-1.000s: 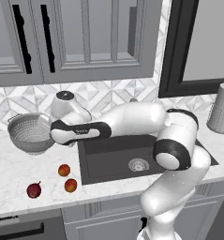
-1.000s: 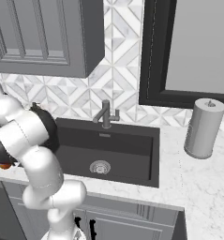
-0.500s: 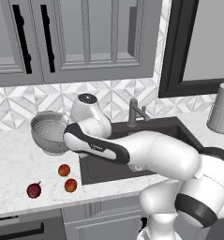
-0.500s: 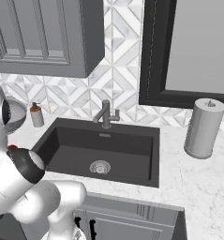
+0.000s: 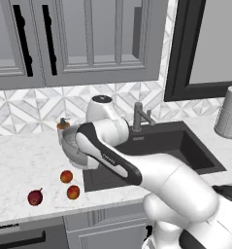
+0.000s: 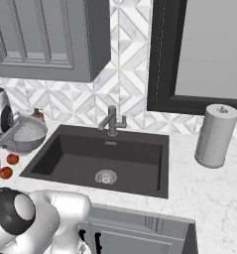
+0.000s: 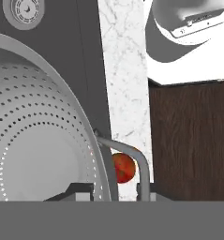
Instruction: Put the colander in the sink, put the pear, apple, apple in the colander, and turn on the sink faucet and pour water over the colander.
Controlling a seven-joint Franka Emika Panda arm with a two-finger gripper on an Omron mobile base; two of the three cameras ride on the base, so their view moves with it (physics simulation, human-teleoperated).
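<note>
The colander (image 6: 27, 133) hangs in the air at the left edge of the sink (image 6: 102, 158), above where counter meets basin, with the gripper (image 7: 114, 191) clamped on its rim at one side handle. In the hand view the perforated bowl bulges to the left, the loop handle curves up between the two finger tips, and one apple (image 7: 123, 168) peeks through beneath it. The steel drain (image 7: 24, 10) sits at the top of that view, so the basin lies just ahead.

On the counter (image 5: 25, 165) below and to the left, two apples (image 5: 66, 176) lie close together, with the pear (image 5: 35, 197) a little further left. All three fruit are clear of the bowl.

The risk from here looks to be the hold itself: a pinch at one edge of a wide bowl leaves it free to swing or tilt, and a fast descent could knock it against the sink edge and drop it askew. A low pass could also scatter the fruit.

The faucet (image 5: 140, 117) stands dry behind the basin. A soap dispenser (image 5: 63, 126) sits by the wall behind the bowl, and a paper towel roll (image 6: 215, 135) stands to the sink's right. The worktop is pale marble under a geometric tile backsplash (image 6: 80, 101), grey cabinets (image 5: 88, 39) and a dark-framed window (image 6: 204, 54).
</note>
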